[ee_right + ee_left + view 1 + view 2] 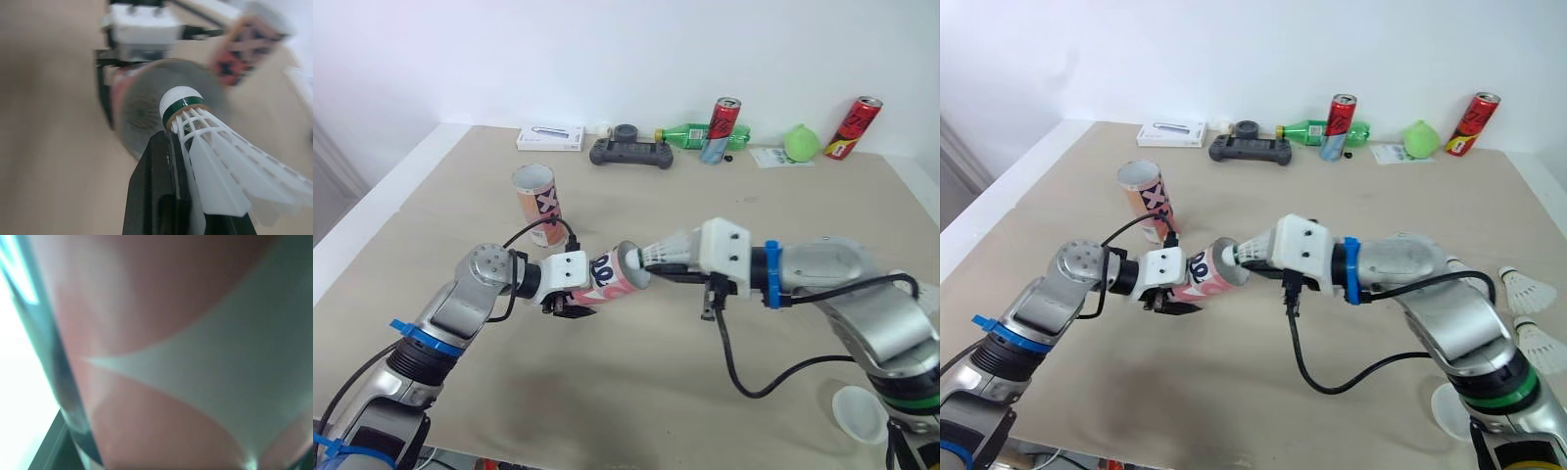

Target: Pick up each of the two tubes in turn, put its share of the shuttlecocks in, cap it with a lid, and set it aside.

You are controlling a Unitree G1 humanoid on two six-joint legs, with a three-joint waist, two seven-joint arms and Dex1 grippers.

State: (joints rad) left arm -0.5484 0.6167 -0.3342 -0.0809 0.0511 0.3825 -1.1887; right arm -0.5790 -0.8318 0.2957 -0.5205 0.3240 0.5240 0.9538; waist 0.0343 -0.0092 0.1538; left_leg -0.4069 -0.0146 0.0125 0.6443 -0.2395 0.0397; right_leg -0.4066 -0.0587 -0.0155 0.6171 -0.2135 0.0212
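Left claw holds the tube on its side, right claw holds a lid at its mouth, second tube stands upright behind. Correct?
Not quite. The right claw holds a shuttlecock, not a lid, cork toward the mouth of the tube in the left claw; the right wrist view shows it. The second tube does stand upright behind.

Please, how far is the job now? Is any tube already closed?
Done: nothing finished; neither tube has a lid. In hand: the left gripper holds the pink tube on its side, and the right gripper holds a shuttlecock, cork first, at its open mouth. Left: three loose shuttlecocks on the table, the second tube standing open, a white lid lying unused, then capping and setting aside both.
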